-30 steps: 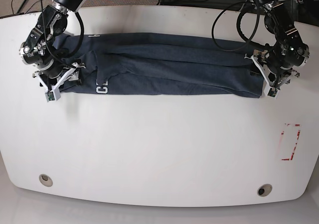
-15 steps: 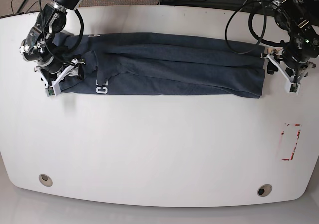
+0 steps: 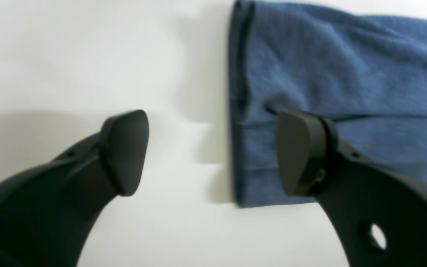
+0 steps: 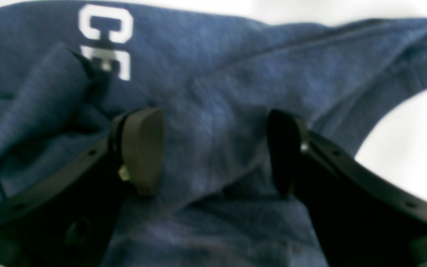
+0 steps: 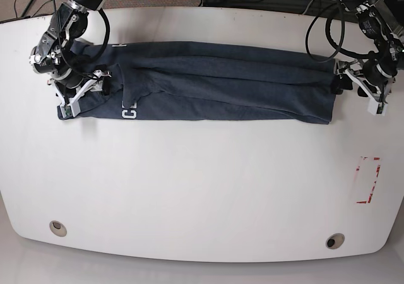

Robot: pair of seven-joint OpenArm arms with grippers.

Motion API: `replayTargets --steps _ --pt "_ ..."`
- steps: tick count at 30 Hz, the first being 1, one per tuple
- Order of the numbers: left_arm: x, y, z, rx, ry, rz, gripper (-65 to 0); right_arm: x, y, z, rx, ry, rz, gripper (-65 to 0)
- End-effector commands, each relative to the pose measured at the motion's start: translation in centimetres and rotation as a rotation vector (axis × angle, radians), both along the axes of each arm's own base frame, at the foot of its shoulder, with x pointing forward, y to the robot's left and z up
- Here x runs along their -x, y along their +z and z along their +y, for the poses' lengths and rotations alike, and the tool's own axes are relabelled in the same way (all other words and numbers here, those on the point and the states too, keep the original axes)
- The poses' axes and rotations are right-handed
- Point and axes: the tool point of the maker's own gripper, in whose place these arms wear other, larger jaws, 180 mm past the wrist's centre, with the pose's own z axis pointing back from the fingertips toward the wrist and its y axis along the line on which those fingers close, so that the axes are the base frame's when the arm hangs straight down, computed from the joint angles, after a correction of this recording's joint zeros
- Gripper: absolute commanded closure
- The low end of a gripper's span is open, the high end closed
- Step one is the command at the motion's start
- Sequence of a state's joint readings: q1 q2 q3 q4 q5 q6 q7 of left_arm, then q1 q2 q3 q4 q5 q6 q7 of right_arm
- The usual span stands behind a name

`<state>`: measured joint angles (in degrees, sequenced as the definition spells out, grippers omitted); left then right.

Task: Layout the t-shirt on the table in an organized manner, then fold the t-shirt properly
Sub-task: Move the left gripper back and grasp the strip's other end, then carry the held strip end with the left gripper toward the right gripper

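Base view shows the t-shirt (image 5: 214, 82) lying as a long dark band across the far half of the table (image 5: 202, 189), its long axis running side to side between my two arms. My left gripper (image 5: 361, 94) hangs just off the band's end at that view's right — fingers spread wide, nothing between them. In the left wrist view the hem edge (image 3: 237, 111) runs straight up between my two pads, one pad over bare white tabletop, the other over the cloth; whether that pad touches the fabric I cannot tell. My right gripper (image 5: 79, 93) sits at the opposite end, over the bunched sleeve area near the white lettering (image 4: 106, 37). Its fingers (image 4: 143, 148) stand part-spread with rumpled blue cloth lying below them — they are not pinching it. I judge the next fold turns on that long axis: each arm owns the end nearest it.
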<state>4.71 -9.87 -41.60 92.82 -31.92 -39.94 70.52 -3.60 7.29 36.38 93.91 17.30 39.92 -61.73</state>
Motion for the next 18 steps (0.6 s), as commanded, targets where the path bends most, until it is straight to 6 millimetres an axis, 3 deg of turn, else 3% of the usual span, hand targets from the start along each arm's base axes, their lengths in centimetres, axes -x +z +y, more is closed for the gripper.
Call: replayTargets --steps 1,10,18 --pt "-0.7 0.4 0.0 0.036 0.002 -0.034 -50.6 -0.9 1.1 -0.3 0.006 0.002 -0.047 -41.5" --pt "-0.7 -1.8 -0.8 0.125 0.021 0.011 -50.6 -0.5 0.9 -0.2 0.0 0.0 -0.041 -41.5" --pt "-0.9 -3.3 -3.2 0.159 -0.049 0.063 -50.6 -0.1 0.8 -0.3 0.001 -0.001 -0.033 -41.5"
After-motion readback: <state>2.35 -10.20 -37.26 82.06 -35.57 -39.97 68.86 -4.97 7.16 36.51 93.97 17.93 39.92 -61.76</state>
